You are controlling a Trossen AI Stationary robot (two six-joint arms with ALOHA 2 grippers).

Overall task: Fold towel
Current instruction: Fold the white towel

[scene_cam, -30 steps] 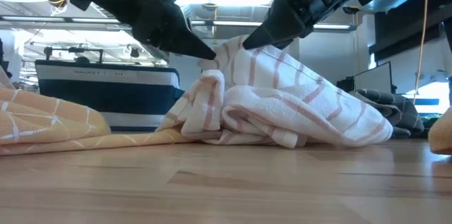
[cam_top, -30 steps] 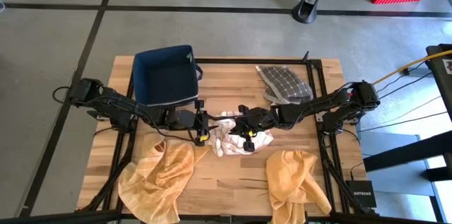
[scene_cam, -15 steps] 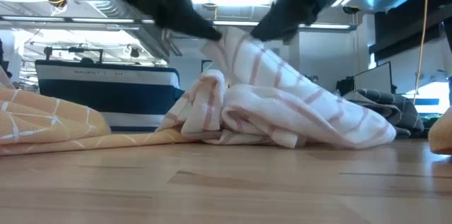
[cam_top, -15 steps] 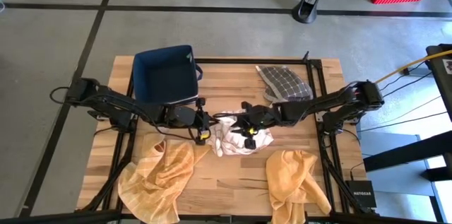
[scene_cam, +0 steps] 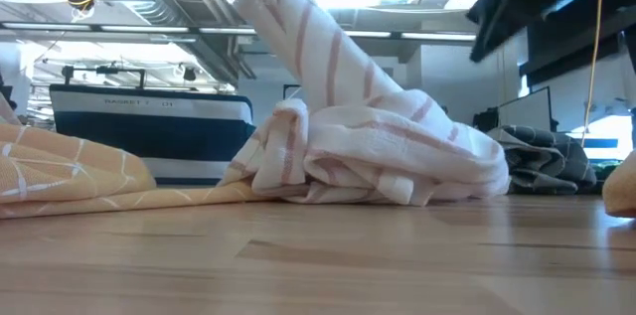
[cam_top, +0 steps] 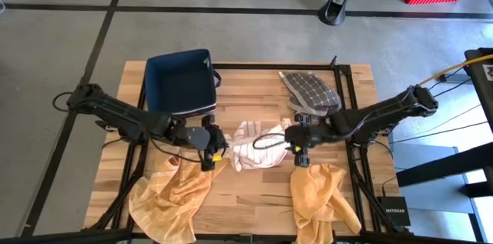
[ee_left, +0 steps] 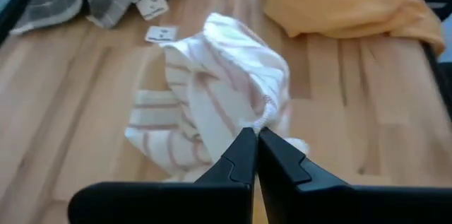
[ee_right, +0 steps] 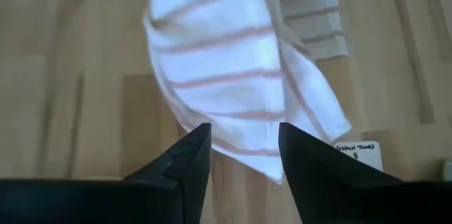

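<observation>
The striped towel [cam_top: 254,145] lies bunched mid-worktop [cam_top: 254,198], one edge pinched up by the left claw [ee_left: 255,136]. The right claw [ee_right: 244,139] is spread, holding nothing. With a single pinch, the cloth could be dragged instead of opened.

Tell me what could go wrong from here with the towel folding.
1. Only the left claw pinches the striped towel, by an edge; that thin hold might slip.
2. The right claw is open, holding nothing, so lifting may leave the towel bunched.
3. The orange cloth lies beside the left claw and could get dragged.
</observation>
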